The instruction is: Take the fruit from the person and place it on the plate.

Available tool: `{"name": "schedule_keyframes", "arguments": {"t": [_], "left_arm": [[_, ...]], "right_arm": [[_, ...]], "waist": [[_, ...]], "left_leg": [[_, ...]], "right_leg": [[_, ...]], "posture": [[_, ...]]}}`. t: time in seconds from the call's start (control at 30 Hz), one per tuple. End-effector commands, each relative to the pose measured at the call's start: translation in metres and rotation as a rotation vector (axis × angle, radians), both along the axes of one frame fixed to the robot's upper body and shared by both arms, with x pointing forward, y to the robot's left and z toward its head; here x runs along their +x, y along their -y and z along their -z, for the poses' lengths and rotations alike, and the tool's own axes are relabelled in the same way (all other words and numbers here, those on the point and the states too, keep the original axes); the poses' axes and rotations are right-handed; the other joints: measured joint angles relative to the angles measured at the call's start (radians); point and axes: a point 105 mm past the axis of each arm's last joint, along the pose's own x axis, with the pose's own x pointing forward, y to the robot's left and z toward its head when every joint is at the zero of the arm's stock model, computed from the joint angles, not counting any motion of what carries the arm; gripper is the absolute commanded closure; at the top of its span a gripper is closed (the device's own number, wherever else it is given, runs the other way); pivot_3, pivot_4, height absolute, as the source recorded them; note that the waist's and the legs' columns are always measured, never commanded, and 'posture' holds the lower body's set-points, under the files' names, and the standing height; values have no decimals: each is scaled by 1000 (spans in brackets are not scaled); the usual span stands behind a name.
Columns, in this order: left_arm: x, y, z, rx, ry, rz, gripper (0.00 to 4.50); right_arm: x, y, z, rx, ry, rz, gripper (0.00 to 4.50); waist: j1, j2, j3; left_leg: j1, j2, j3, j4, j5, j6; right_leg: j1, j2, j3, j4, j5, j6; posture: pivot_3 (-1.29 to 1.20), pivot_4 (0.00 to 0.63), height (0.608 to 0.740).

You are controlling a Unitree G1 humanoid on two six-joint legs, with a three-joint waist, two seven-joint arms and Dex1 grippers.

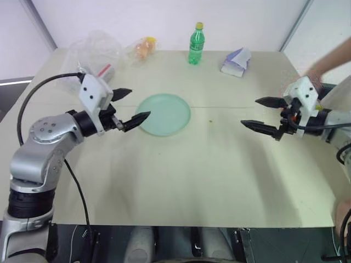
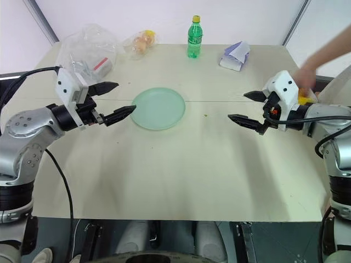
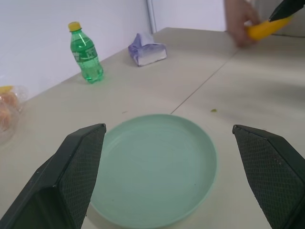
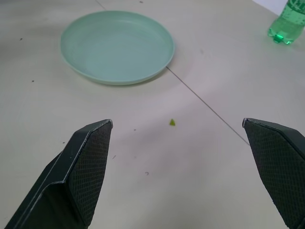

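Note:
The pale mint-green plate (image 1: 163, 113) lies empty on the table, left of centre. My left gripper (image 1: 131, 106) hovers open at the plate's left rim, and the plate (image 3: 152, 167) shows between its fingers in the left wrist view. My right gripper (image 1: 251, 112) stands open over bare table on the right, pointing toward the plate (image 4: 116, 45). At the table's right edge the person's hand (image 2: 304, 74) reaches in behind my right wrist. It holds the yellow fruit (image 3: 264, 28), mostly hidden behind my right hand in the eye views.
A green bottle (image 1: 196, 44) stands at the back centre, with a folded tissue pack (image 1: 237, 61) to its right. A clear plastic bag (image 1: 96, 52) and a small bag of orange items (image 1: 143, 48) lie at the back left. A seam (image 4: 205, 107) crosses the tabletop.

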Motion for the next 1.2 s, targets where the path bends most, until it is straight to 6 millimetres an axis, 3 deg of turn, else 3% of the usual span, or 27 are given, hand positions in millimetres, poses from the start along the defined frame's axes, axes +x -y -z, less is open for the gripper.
{"name": "schedule_keyframes", "arguments": {"t": [0.03,1.2], "left_arm": [[-7,-1,-13,-2,48,4,39],[-8,-2,-14,-9,59,-30,39]], "right_arm": [[-5,3,-17,-7,62,5,0],[-1,0,-12,9,60,-1,0]], "waist": [[1,0,0],[1,0,0]], "left_leg": [[0,0,0,0,0,0],[0,0,0,0,0,0]], "right_leg": [[0,0,0,0,0,0],[0,0,0,0,0,0]], "posture": [[0,150,731],[0,150,731]]}}
